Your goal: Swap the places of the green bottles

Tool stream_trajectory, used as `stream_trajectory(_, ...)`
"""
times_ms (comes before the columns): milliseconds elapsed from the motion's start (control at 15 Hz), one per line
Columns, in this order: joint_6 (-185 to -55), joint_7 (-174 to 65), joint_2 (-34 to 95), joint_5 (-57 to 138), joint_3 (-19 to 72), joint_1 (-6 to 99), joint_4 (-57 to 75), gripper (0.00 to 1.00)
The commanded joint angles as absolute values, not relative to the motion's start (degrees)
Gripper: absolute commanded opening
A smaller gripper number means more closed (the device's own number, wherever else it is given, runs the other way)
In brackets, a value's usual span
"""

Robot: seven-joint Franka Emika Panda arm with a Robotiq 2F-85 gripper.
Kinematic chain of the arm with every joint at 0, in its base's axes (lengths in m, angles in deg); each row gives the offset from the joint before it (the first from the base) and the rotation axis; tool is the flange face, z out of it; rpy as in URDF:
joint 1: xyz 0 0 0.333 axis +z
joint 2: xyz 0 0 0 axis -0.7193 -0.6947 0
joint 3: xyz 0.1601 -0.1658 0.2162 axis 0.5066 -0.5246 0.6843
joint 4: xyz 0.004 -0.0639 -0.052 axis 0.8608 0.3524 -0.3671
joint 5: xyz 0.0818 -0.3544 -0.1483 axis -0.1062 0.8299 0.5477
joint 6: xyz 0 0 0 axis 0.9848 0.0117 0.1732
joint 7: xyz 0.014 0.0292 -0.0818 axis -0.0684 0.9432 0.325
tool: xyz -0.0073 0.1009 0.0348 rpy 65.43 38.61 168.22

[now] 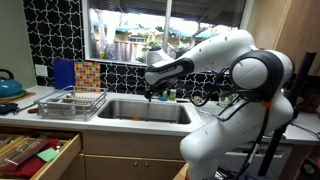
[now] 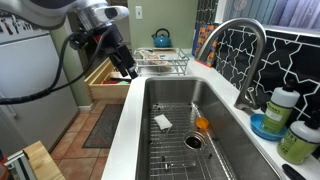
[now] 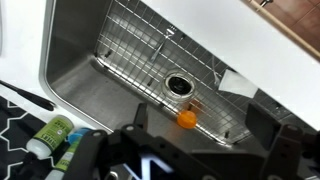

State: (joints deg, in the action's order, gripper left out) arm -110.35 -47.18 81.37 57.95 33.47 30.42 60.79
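Observation:
Two green bottles stand on the counter behind the sink, next to the faucet. In an exterior view both have black tops and one stands nearer the camera. In the wrist view they lie at the lower left [image 3: 50, 133] [image 3: 72, 148]. My gripper [image 2: 125, 68] hangs open and empty above the sink, on the side away from the bottles. It shows over the sink's front edge in an exterior view [image 1: 150, 93]. In the wrist view its two fingers [image 3: 203, 122] are spread wide with nothing between them.
The steel sink [image 2: 150, 100] holds a wire grid, an orange ball [image 2: 202, 124], a white scrap [image 2: 163, 122] and a drain [image 3: 180, 83]. A faucet [image 2: 245, 60] arches over it. A blue dish [image 2: 265, 125] sits by the bottles. A dish rack [image 1: 70, 100], kettle [image 1: 8, 85] and open drawer [image 1: 35, 150] are nearby.

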Motion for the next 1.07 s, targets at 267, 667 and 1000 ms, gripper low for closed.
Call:
stream_trajectory(267,-111.05,-44.83,76.05,60.37,31.82,30.15,57.56,1.0)
stream_trajectory(667,-110.09,-41.26,65.03,64.44,30.12,26.49,49.89,1.0)
stream_trajectory(1000,-110.47,-42.18,60.35,63.41,24.7,27.77,46.35,1.0)
